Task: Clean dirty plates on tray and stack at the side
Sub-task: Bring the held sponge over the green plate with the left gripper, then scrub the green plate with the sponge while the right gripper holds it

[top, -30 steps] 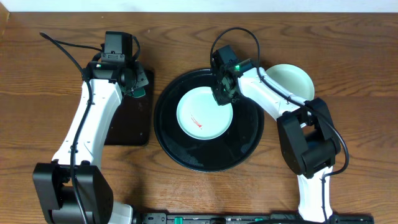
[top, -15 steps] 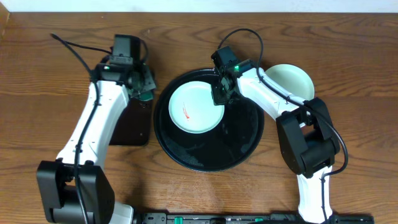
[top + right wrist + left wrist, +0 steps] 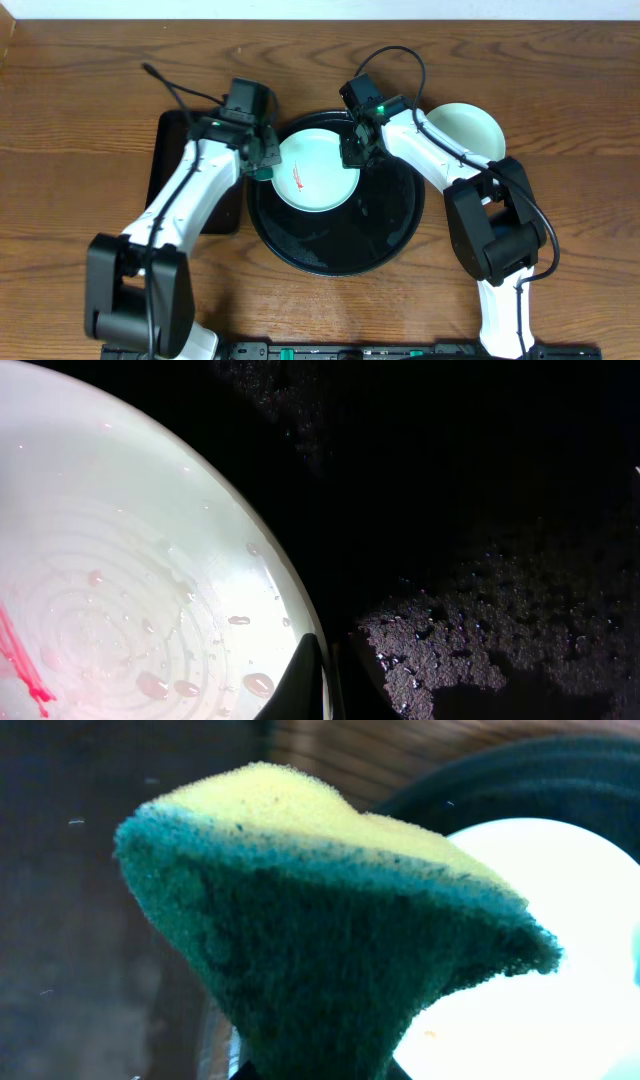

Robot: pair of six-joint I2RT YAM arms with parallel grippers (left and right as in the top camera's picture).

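Now my right gripper (image 3: 354, 152) pinches the mint plate (image 3: 322, 190) by its 2 o'clock rim. That steadies it at the 11 o'clock side of the tray (image 3: 340, 264), so scrubbing shouldn't slide it. My left gripper (image 3: 262, 162) is clamped on the sponge (image 3: 320, 950) at the plate's 9 o'clock edge, poised for the red smear (image 3: 298, 178). Another plate (image 3: 468, 128) sits off-tray at 2 o'clock.

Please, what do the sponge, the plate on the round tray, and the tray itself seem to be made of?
Sponge: soft foam, with a porous yellow layer over a rough, fibrous dark green scouring layer.
Plate: probably glazed ceramic or melamine. It looks smooth and glossy, has fine concentric rings, and water beads on it.
Tray: likely plastic or lacquer. It is glossy black and looks finely speckled up close.
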